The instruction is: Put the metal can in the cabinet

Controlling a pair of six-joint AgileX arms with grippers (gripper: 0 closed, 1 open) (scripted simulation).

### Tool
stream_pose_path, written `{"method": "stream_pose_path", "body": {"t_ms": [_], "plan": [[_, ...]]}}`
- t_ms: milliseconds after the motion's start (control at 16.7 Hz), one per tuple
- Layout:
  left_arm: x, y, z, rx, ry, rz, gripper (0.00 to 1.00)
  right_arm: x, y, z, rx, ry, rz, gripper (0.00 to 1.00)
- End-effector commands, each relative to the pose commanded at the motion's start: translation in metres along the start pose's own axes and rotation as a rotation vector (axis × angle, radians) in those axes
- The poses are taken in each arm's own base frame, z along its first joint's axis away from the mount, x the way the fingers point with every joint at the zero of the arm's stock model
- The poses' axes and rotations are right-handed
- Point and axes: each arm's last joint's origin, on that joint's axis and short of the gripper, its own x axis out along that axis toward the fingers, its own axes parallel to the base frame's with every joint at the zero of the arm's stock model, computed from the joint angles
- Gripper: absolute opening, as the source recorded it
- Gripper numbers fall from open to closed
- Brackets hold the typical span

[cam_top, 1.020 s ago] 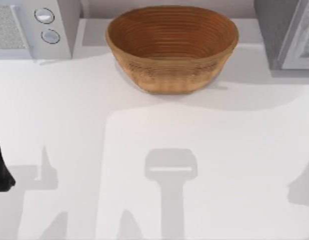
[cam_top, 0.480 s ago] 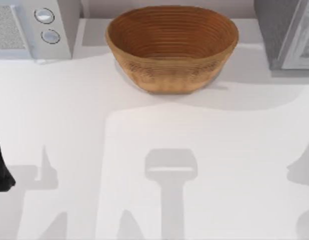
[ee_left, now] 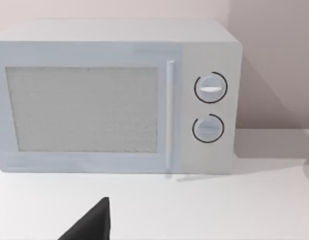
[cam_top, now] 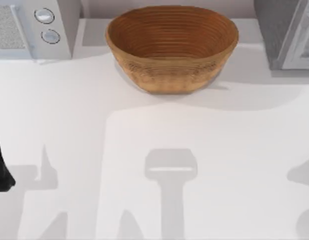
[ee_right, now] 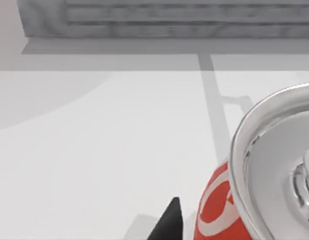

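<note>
The right gripper's dark fingertip [ee_right: 167,222] shows in the right wrist view just beside the can [ee_right: 254,185], a red can with white lettering and a shiny silver top with a pull tab. Whether the fingers are wide, narrow or closed on the can I cannot tell; only that one tip is visible, and it sits close against the can's red side. The can stands upright on the white table [ee_right: 94,150], and beyond it, at the far edge of the table, is the grey cabinet [ee_right: 169,20].

In the top view a dark part of the left arm [cam_top: 0,165] sits at the table's left edge, where it was a second ago; its fingertip [ee_left: 92,222] shows in the left wrist view, facing the white microwave [ee_left: 114,95] with its two round dials. Its fingers' spread cannot be told either.

Compared with a second ago, the shadows at the table's right edge have changed: the upper patch has drawn toward the edge and a second one has appeared in the bottom right corner. The wicker basket [cam_top: 172,47] has not moved.
</note>
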Motion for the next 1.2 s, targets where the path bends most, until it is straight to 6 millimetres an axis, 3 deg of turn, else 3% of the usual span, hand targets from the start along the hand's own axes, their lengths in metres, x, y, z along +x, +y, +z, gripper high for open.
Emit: {"method": "stream_pose_path", "body": {"t_ms": [300, 360, 900, 1200], "plan": [[0.000, 0.000, 0.000, 0.000, 0.000, 0.000, 1.00, 0.000, 0.000, 0.000, 0.000, 0.000, 0.000, 0.02], [0.000, 0.000, 0.000, 0.000, 0.000, 0.000, 1.00, 0.000, 0.000, 0.000, 0.000, 0.000, 0.000, 0.00], [0.000, 0.000, 0.000, 0.000, 0.000, 0.000, 1.00, 0.000, 0.000, 0.000, 0.001, 0.000, -0.001, 0.00], [0.000, 0.000, 0.000, 0.000, 0.000, 0.000, 1.00, 0.004, -0.004, 0.024, -0.003, -0.020, -0.007, 0.00]]}}
